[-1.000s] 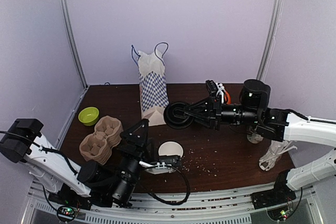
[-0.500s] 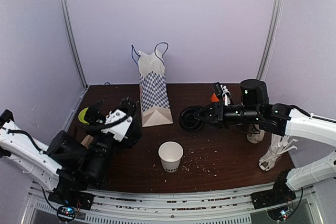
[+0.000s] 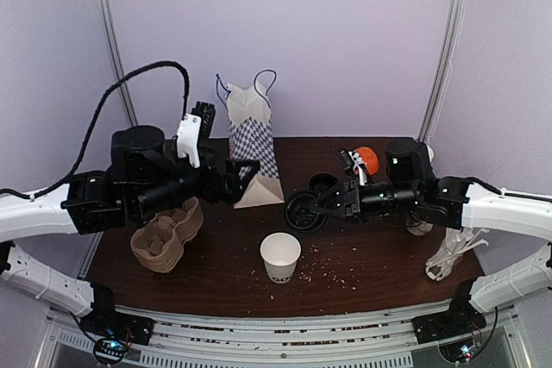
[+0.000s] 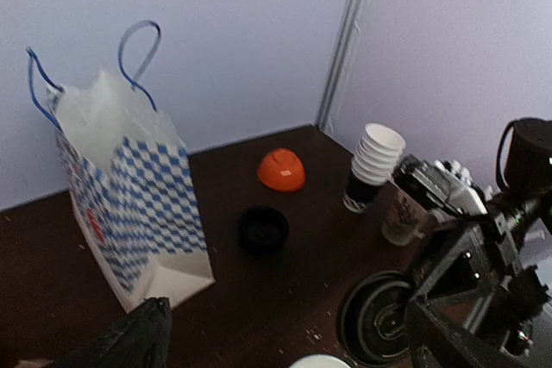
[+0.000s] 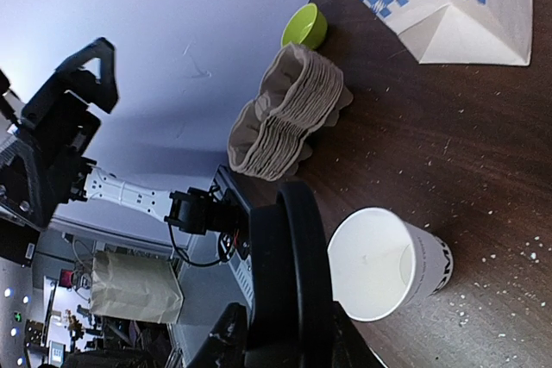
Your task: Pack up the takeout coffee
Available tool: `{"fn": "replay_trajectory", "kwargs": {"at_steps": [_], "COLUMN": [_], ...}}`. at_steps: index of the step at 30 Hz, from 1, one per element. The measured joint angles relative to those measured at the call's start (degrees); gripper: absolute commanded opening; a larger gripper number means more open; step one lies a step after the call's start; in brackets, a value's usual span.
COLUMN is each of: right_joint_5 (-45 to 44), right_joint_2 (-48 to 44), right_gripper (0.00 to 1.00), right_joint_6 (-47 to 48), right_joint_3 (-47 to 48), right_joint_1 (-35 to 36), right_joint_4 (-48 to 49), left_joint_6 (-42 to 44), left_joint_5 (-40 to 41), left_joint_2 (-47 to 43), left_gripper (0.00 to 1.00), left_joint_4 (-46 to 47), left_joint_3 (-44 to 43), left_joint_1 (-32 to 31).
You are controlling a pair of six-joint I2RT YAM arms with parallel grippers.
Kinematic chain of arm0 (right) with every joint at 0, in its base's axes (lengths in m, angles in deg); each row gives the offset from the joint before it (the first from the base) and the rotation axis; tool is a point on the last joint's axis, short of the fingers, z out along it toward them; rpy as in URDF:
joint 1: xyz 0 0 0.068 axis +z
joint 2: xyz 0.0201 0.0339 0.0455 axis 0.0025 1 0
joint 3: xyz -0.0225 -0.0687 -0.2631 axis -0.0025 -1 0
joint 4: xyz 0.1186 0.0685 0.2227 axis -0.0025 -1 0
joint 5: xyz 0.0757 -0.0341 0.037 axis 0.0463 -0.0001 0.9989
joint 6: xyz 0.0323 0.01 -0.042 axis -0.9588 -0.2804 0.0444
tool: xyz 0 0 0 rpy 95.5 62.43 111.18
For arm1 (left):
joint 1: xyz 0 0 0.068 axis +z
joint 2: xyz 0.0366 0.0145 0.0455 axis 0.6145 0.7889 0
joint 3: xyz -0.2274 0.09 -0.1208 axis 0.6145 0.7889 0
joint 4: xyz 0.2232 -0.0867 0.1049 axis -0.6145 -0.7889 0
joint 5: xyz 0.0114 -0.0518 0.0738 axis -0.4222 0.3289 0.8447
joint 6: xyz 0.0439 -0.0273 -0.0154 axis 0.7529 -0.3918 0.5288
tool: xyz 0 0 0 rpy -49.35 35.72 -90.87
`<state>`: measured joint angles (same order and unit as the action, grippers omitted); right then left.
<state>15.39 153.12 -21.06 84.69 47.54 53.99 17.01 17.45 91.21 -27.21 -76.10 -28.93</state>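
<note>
Left hand swung up from lower left to middle left beside bag; open, empty. Right hand grips black lid, now nearer lidless cup at lower centre of surface. Capping likely next, then bagging.

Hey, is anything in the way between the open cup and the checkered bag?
Nothing visible stands between the cup and the bag. The right gripper, holding the lid, hangs just right of that path; the open left gripper is by the bag's left side.
</note>
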Motion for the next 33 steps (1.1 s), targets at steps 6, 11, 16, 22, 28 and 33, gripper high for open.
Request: {"fn": "replay_trajectory", "kwargs": {"at_steps": [6,11,16,22,28,33], "right_joint_5": [1.1,1.0,0.1,-1.9,-3.0,-3.1], "right_joint_2": [3.6,8.2,10.8,12.4,14.1,14.6], "right_gripper": [0.18,0.18,0.19,0.19,0.19,0.19], "right_joint_6": [-3.5,-7.2,-10.3,-13.7,-15.4,-16.5], "right_joint_3": [-1.9,-4.4,-5.8,-6.2,-6.2,-7.2], "right_joint_1": [4.3,6.7,7.8,7.8,7.7,7.3], "right_joint_4": [4.6,9.9,13.7,17.8,19.8,21.0], "left_joint_6": [-18.1,-26.6,-31.3,-34.1,-35.1,-35.8], "left_joint_5": [-17.3,-24.2,-27.3,-28.9,-30.2,-31.2], "left_joint_2": [2.6,4.0,3.9,5.0,6.4,7.6], "left_gripper": [0.97,0.98,0.98,0.98,0.98,0.97], "left_joint_4": [1.4,5.1,8.4,10.3,10.8,11.9], "left_joint_3": [12.0,17.7,20.0,20.5,20.8,20.9], "left_joint_1": [0.3,1.9,3.7,5.3,5.8,6.3]}}
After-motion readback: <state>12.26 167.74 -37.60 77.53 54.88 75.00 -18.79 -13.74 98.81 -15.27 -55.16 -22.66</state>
